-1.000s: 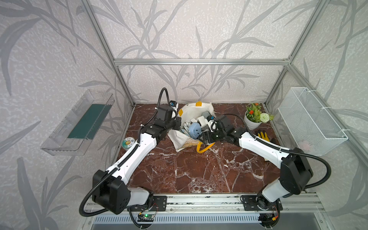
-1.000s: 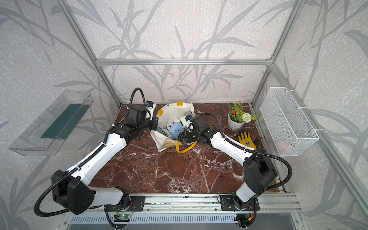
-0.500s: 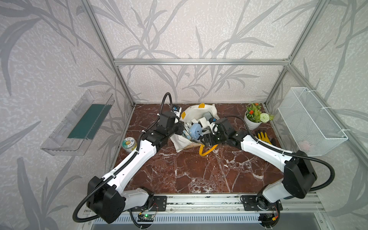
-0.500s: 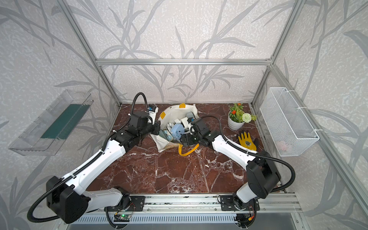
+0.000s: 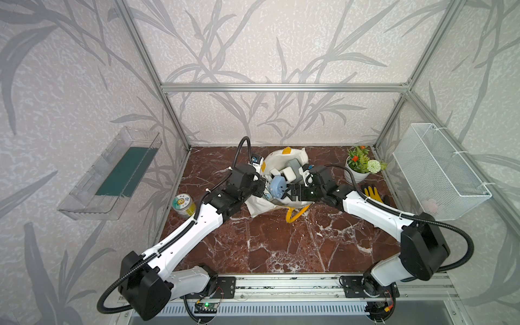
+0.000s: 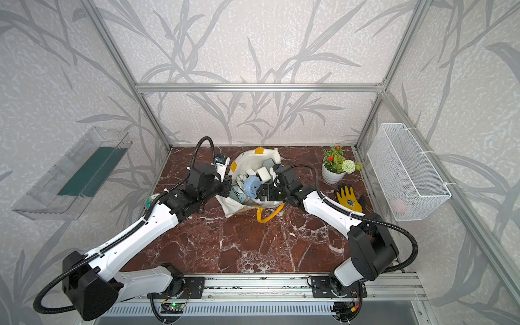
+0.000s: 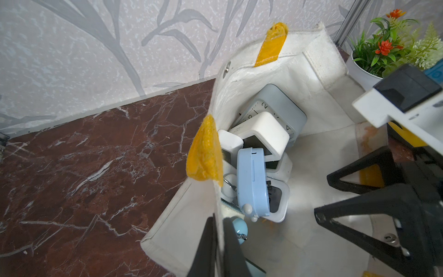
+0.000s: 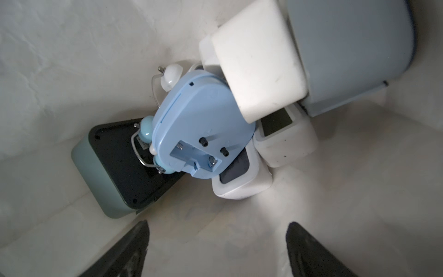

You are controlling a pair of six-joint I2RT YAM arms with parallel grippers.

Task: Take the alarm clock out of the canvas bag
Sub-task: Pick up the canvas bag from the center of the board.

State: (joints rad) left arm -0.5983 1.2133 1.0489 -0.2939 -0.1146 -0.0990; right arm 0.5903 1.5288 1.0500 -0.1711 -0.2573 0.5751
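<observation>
Inside canvas bag (image 7: 311,79), alarm clock (image 8: 199,120) on edge, back facing parted right fingers (image 8: 129,251), left fingers (image 7: 205,251) clamping rim

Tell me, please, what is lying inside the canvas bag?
The canvas bag holds piled clocks: a light blue alarm clock, white cube clocks, a grey-blue square clock, a green-edged clock. Anything beneath them is covered.

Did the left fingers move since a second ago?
Yes. The left fingers, shut on the bag rim, slid a little forward, away from the back wall.
</observation>
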